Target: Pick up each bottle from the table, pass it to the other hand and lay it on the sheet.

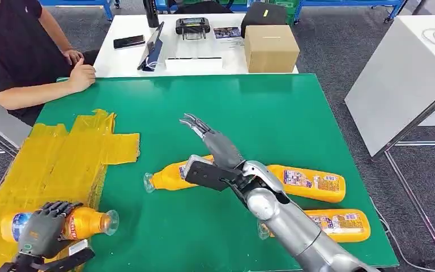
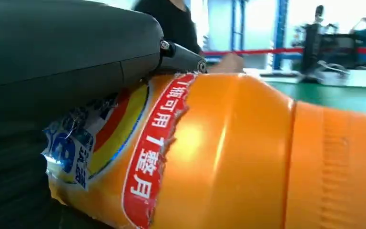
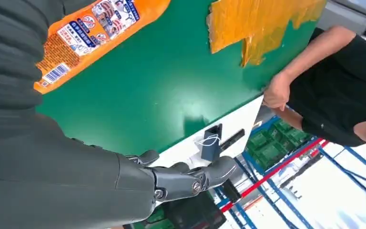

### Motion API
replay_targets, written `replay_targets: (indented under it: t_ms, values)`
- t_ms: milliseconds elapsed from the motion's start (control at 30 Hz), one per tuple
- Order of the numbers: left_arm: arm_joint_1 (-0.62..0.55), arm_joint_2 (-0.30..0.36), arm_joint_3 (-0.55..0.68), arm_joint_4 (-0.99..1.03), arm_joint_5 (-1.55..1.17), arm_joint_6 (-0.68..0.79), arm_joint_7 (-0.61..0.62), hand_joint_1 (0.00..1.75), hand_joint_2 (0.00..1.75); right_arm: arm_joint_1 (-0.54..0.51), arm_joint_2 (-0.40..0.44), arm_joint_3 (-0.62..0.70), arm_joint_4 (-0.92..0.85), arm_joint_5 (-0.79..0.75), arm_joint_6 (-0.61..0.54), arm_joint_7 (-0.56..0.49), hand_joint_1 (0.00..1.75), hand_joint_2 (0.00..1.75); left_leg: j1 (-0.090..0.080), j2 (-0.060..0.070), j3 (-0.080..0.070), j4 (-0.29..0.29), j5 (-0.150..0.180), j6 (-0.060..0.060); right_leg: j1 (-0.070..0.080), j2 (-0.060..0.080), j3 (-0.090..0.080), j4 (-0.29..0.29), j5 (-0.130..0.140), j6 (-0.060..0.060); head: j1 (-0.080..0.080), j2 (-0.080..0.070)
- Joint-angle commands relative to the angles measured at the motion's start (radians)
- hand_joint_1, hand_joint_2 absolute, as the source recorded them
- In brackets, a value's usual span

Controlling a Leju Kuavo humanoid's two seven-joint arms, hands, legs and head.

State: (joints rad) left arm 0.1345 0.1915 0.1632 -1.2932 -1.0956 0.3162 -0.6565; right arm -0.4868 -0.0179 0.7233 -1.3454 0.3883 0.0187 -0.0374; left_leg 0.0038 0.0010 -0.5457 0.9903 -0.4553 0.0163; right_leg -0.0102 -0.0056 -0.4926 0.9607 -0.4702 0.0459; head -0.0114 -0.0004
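Four orange bottles lie in reach. Nearest, the left hand (image 1: 45, 229) grips one bottle (image 1: 85, 222) just above the yellow sheet (image 1: 62, 153). A second bottle (image 1: 340, 224) lies near the table's front edge, beside the right arm. Further in, the right hand (image 1: 212, 141) hovers empty, fingers spread, above a third bottle (image 1: 167, 177) on the green table (image 1: 294, 119), with a fourth bottle (image 1: 311, 182) beside it. A person's hand (image 1: 81, 76) rests at the far edge.

My left hand (image 1: 45, 229) sits low at my near left, fingers wrapped around a bottle (image 1: 62, 224); my right hand (image 1: 212, 141) reaches forward, fingers extended, holding nothing
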Motion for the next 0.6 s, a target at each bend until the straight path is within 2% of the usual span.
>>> replay_targets:
  t_ms: [33,67,100,233,367,500,600]
  values:
    - [0.013,0.044,-0.133,0.072,0.003,-0.021,-0.003,0.77,1.75,-0.073,0.013,0.029,0.107,-0.005,0.008,0.003,0.00,1.75,-0.001,0.002,0.001,-0.001,0.000,0.000,-0.001,0.002,0.000,0.000,0.000,-0.001,0.000,0.000]
    - [0.013,0.044,-0.133,0.072,0.003,-0.021,-0.003,0.17,1.75,-0.073,0.013,0.029,0.107,-0.005,0.008,0.003,0.00,1.75,0.000,0.003,0.001,-0.001,0.000,0.000,0.000,0.004,0.000,-0.001,0.001,-0.001,0.000,0.000]
    - [0.009,0.066,-0.153,0.078,-0.021,-0.052,0.030,0.00,0.00,-0.075,0.013,0.030,0.109,-0.006,0.009,0.003,0.00,1.75,0.000,0.002,0.002,-0.001,0.000,0.000,0.000,0.002,0.001,0.000,0.001,-0.001,0.000,0.000]
    - [0.011,0.092,-0.165,0.080,0.052,-0.095,-0.003,0.00,0.00,-0.101,0.021,0.032,0.141,-0.012,0.022,0.008,0.00,1.75,0.000,0.002,0.002,-0.001,0.000,0.000,0.000,0.002,0.001,0.000,0.000,-0.001,0.000,0.000]
    - [0.048,0.072,-0.134,0.045,0.095,-0.096,-0.038,0.00,0.00,-0.093,0.033,0.042,0.153,-0.008,0.023,0.006,0.00,1.75,0.001,0.004,0.002,-0.001,0.000,-0.001,0.001,0.004,0.001,0.000,0.001,-0.001,0.000,0.000]
    - [0.051,0.079,-0.148,0.000,0.188,-0.109,-0.042,0.00,0.00,-0.102,0.034,0.045,0.154,-0.007,0.022,0.005,0.00,1.75,0.000,0.002,0.001,0.000,0.000,-0.001,0.000,0.002,0.000,0.001,0.000,-0.001,0.000,0.000]
    - [0.047,0.054,-0.162,-0.050,0.292,-0.070,-0.042,0.00,0.00,-0.092,0.036,0.042,0.155,-0.004,0.021,0.005,0.00,1.75,0.000,0.000,0.000,0.000,0.001,-0.001,0.000,0.000,-0.001,0.001,0.000,-0.001,0.000,0.000]
